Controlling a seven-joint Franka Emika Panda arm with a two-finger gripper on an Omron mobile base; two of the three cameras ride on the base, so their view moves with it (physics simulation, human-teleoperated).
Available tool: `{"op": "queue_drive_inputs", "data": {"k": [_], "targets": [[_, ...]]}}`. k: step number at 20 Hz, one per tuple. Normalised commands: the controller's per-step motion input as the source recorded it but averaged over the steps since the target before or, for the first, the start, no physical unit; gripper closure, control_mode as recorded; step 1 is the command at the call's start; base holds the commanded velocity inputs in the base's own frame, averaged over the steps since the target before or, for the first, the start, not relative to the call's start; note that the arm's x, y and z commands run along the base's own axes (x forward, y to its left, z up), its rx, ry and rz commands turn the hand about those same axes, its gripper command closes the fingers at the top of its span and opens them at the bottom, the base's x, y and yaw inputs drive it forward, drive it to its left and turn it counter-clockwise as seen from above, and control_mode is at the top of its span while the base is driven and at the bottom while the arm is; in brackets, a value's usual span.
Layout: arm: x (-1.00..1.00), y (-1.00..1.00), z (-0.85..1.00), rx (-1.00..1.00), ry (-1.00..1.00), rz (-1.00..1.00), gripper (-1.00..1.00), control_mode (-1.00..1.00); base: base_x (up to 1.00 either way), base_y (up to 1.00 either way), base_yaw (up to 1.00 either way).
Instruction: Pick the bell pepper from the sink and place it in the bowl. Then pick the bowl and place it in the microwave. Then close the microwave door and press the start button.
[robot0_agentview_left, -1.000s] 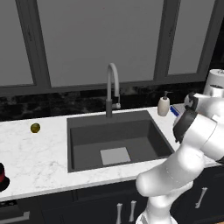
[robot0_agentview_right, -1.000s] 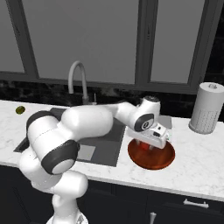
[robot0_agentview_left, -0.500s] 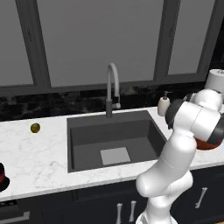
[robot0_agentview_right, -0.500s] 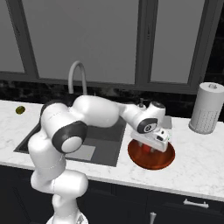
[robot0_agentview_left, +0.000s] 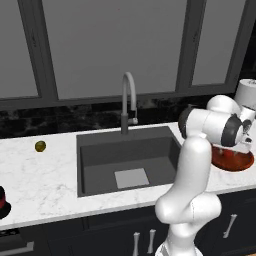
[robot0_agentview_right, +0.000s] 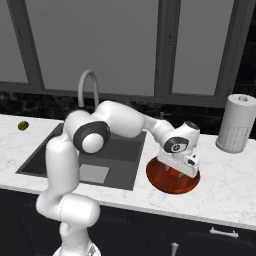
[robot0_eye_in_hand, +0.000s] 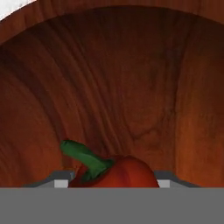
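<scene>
While the gripper (robot0_agentview_right: 176, 171) hangs low over the bowl (robot0_agentview_right: 172, 182), its jaws seem to be pinching the bell pepper (robot0_eye_in_hand: 114, 172), though the fingertips are mostly hidden. I judge the step to be setting the pepper in the bowl, right of the sink (robot0_agentview_right: 55, 155). Next the jaws must spread and lift clear.

The arm is stretched forward and bent down at the wrist, so that the gripper (robot0_agentview_right: 174, 171) is pointed steeply downward. Its jaws are set partly apart, and a bell pepper (robot0_eye_in_hand: 117, 173) is seen between the fingertips.
</scene>
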Motion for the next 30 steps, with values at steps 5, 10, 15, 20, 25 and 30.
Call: {"op": "queue_drive_inputs", "data": {"k": [5, 10, 15, 20, 25, 30], "targets": [[0.09, 0.01, -0.46, 0.00, 0.00, 0.00, -1.00, -1.00, 0.00, 0.00, 0.00], [-0.02, 0.06, -0.06, 0.00, 0.00, -0.01, -1.00, -1.00, 0.00, 0.00, 0.00], [-0.26, 0.13, 0.15, -0.01, 0.00, -0.03, -1.00, -1.00, 0.00, 0.00, 0.00], [-0.25, 0.20, 0.39, -0.06, 0.00, -0.04, -1.00, -1.00, 0.00, 0.00, 0.00], [-0.38, 0.63, 0.54, -0.21, -0.01, -0.05, -1.00, -1.00, 0.00, 0.00, 0.00], [-0.14, 0.74, 0.24, -0.25, 0.10, -0.06, -1.00, -1.00, 0.00, 0.00, 0.00]]}}
